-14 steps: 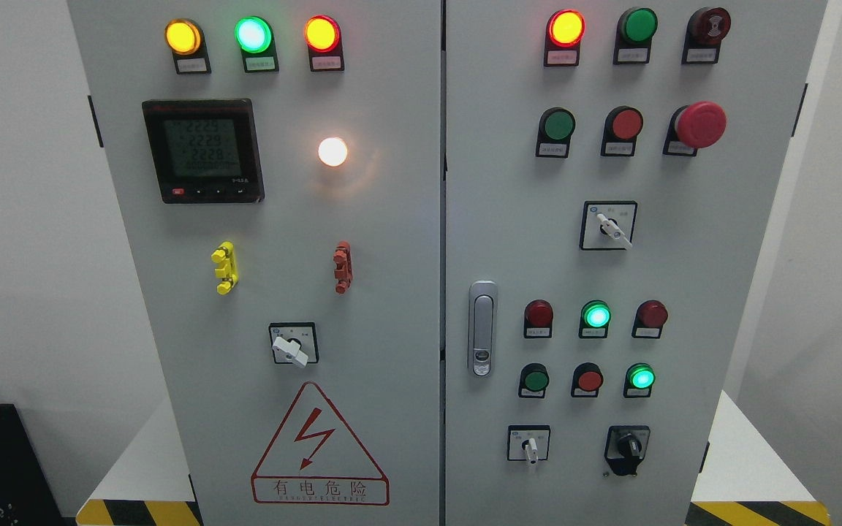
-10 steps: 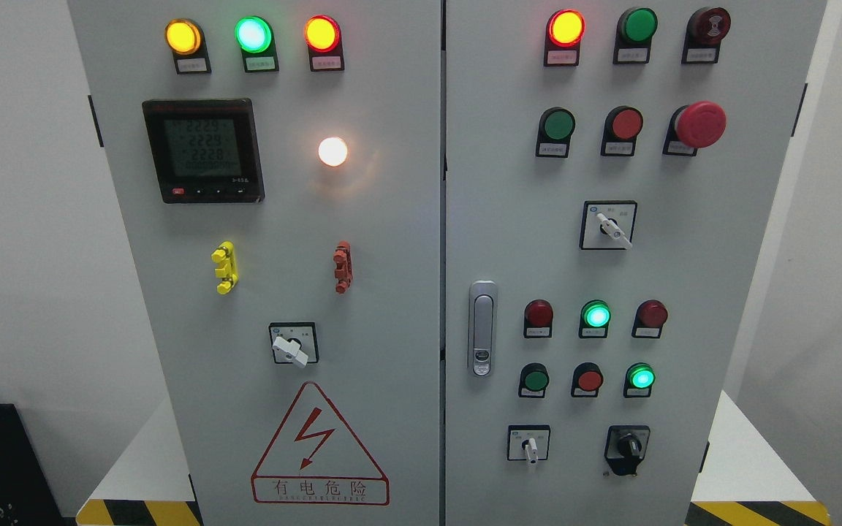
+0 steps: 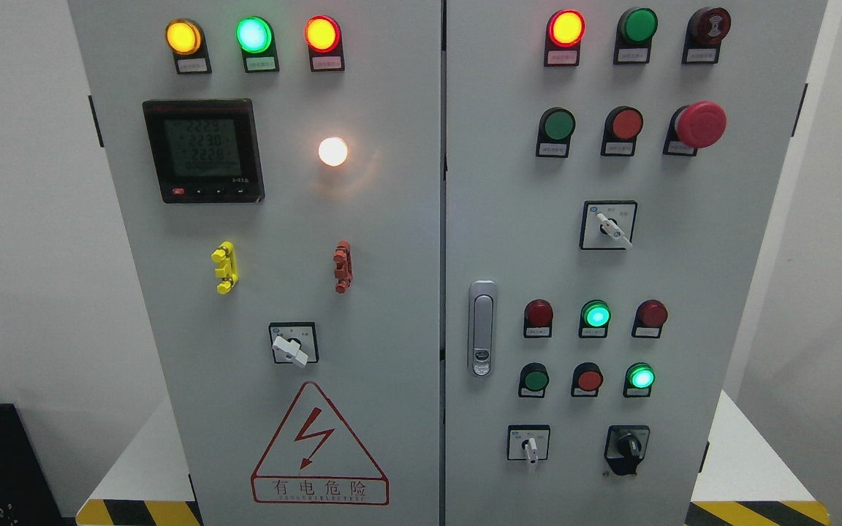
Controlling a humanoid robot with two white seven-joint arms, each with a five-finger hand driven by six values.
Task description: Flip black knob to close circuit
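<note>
Head view takes in a grey electrical cabinet (image 3: 392, 219) with two doors, filling almost the whole frame, largest thing first. Its left door (image 3: 282, 453) carries a black digital meter (image 3: 204, 150), a red warning triangle (image 3: 319, 446) with a lightning bolt, three lit lamps along the top, a glowing white lamp (image 3: 332, 151), a yellow clip (image 3: 224, 267), a red clip (image 3: 342, 267) and a white selector switch (image 3: 292, 349). The right door (image 3: 684, 277) holds a red mushroom stop button (image 3: 700, 124), rows of red and green buttons and lamps, a silver door latch (image 3: 482, 328), two more white selectors, and the black knob (image 3: 628, 446), low on that door near its right edge, just right of the small white selector (image 3: 531, 447). Compared with the pictures from a moment earlier, almost nothing differs: only the middle row of digits on the meter has ticked over, while every lamp, switch and the knob sit as they did. That suggests the task has not started; the knob looks unturned, its handle close to vertical. No robot hand is in view on either side, so whether the fingers are spread or curled cannot be told. The next move will likely need an arm raised from below toward the lower right of the panel, taking care not to brush the neighbouring selector.
</note>
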